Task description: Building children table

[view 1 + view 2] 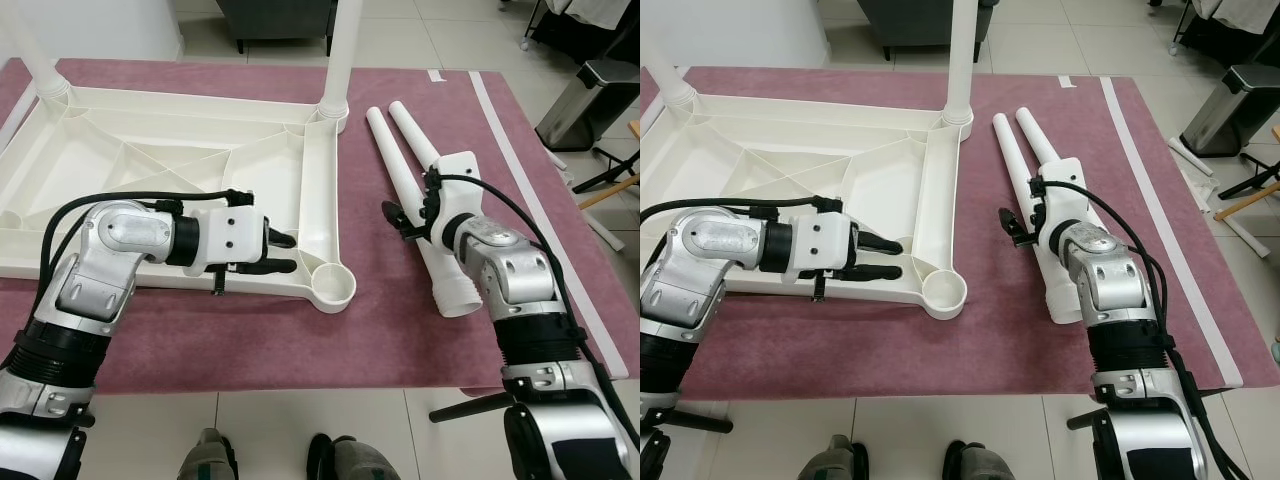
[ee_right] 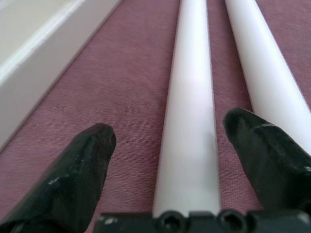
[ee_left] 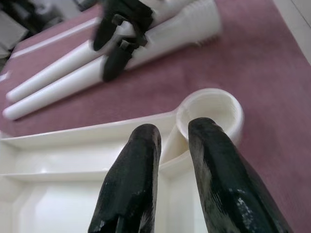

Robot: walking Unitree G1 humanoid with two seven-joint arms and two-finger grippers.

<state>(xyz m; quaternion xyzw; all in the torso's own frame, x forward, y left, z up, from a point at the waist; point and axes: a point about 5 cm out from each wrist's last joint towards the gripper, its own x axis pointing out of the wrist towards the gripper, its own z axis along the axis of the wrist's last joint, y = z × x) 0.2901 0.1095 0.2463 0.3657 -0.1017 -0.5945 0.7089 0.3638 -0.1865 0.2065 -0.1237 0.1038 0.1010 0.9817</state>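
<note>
Nearest, the left claw (image 1: 282, 252) sits at 9 o'clock with its fingers slightly parted over the rim of the upturned white table frame (image 1: 150, 165), beside the empty corner socket (image 1: 335, 284). At 3 o'clock the right claw (image 1: 405, 222) straddles, wide open, the inner of two loose white legs (image 1: 415, 190) lying on the maroon tabletop (image 1: 300, 340). Toward 12 o'clock, two fitted legs (image 1: 342, 55) stand upright in the frame's far corners.
</note>
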